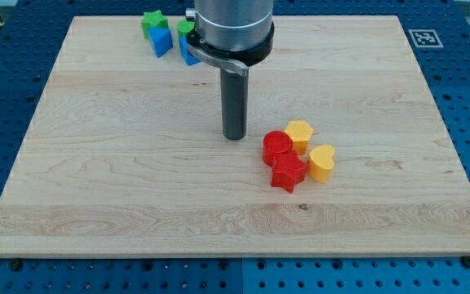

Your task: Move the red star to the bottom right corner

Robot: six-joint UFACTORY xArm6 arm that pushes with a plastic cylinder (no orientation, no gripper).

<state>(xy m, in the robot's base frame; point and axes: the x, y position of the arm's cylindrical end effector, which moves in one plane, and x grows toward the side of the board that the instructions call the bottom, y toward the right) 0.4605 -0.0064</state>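
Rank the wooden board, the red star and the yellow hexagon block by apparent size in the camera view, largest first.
1. wooden board, by far the largest.
2. and 3. red star and yellow hexagon block: nearly alike. The star looks slightly bigger, but it lies nearer the view's bottom, so I won't rank them.

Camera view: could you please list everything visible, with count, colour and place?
wooden board: one, light wood, fills most of the view
red star: one, red, right of centre, touching the red round block
red round block: one, red, just above the star
yellow blocks: two, one beside the red round block, one right of the star
green blocks: two, top left and
blue blocks: two, top left and, partly behind the arm
marker tag: one, black and white, top right
my tip: one, dark, left of the red round block, a small gap between
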